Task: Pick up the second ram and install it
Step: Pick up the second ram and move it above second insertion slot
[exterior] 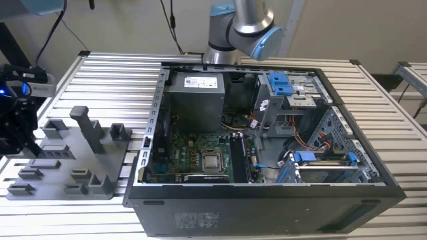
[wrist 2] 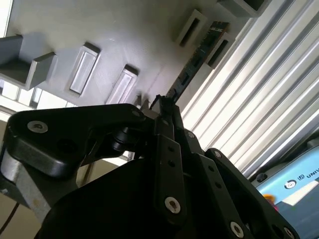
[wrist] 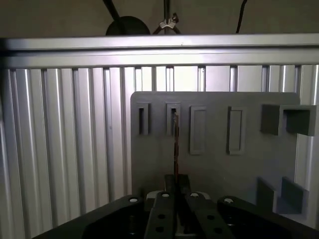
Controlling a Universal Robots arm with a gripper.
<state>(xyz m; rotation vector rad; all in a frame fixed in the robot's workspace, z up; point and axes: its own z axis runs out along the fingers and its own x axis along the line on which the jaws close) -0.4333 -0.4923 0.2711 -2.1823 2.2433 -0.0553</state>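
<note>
Gripper clamps ram edge-on, likely to suit a slot. Open case sits at 3 o'clock from rack, exterior view.

Plain beige wall behind; slatted aluminium table; dark cables hanging.

**Open computer case and grey tray on a slatted bench**

A black computer case lies open on the slatted metal bench. Inside it, a grey power supply sits behind the green motherboard, which carries a silver processor. Blue drive brackets stand toward the exterior view's right. Just beside the case, on the exterior view's left, rests a grey tray with rectangular slots and a tall post.
</note>
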